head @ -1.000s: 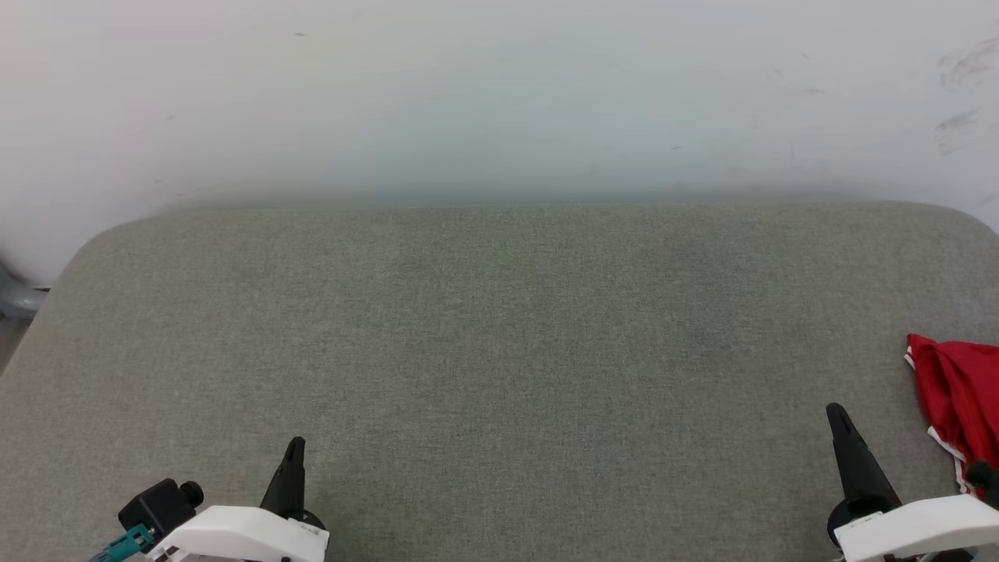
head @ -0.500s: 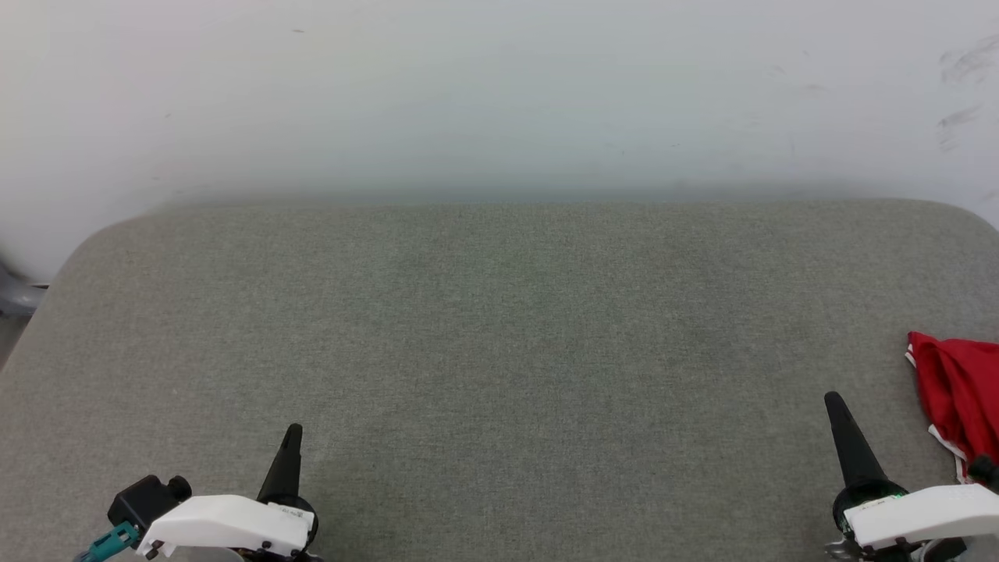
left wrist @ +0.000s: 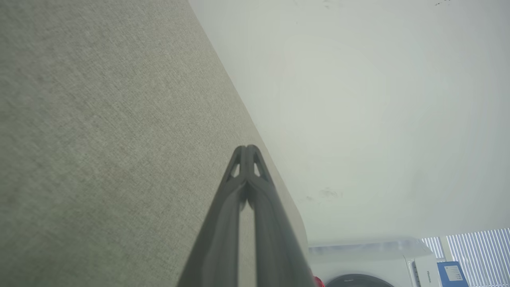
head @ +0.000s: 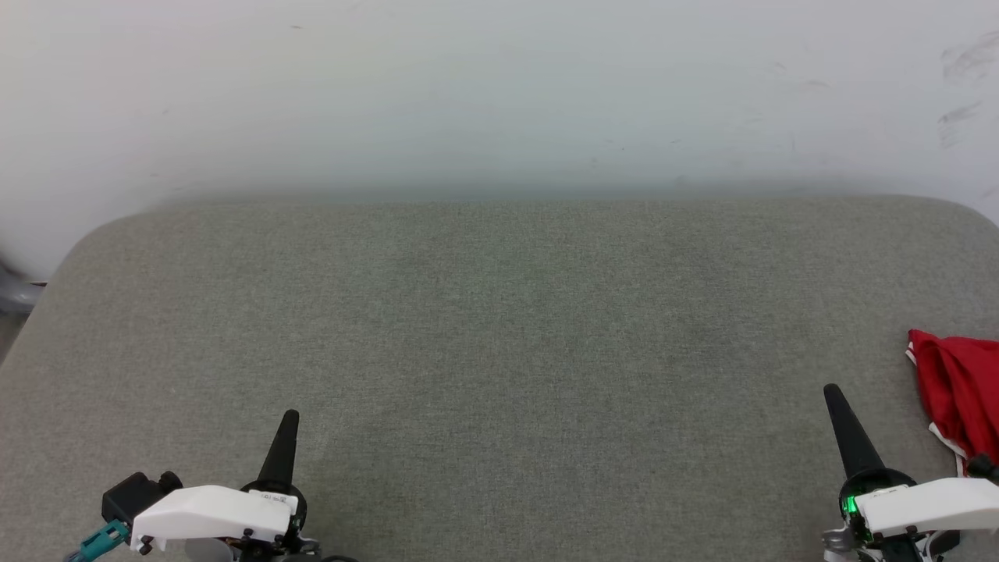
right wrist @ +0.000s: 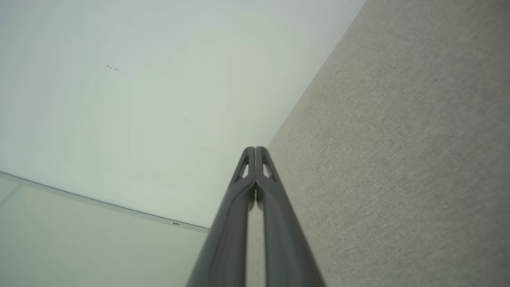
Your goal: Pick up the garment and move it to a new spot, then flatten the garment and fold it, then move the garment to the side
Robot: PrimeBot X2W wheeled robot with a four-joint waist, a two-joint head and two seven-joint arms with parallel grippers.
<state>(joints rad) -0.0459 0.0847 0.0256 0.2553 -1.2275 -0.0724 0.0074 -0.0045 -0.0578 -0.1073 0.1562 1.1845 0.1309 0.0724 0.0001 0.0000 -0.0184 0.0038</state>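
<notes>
The red garment (head: 961,389) with white striped trim lies bunched at the right edge of the grey fabric surface (head: 499,336), partly cut off by the head view's border. My right gripper (head: 833,394) points up just left of it, apart from the cloth, shut and empty (right wrist: 255,149). At the lower left my left gripper (head: 289,417) is also shut with nothing in it (left wrist: 247,147). A sliver of red (left wrist: 318,281) peeks from behind the left fingers in the left wrist view.
A pale wall (head: 499,94) rises behind the surface's far edge. A white washing machine (left wrist: 370,263) and window blinds (left wrist: 478,247) show in the left wrist view. A grey object (head: 14,295) sits off the surface's left corner.
Both gripper tips have crept slightly farther up the head view. The garment has stayed put, with a small camera shift.
</notes>
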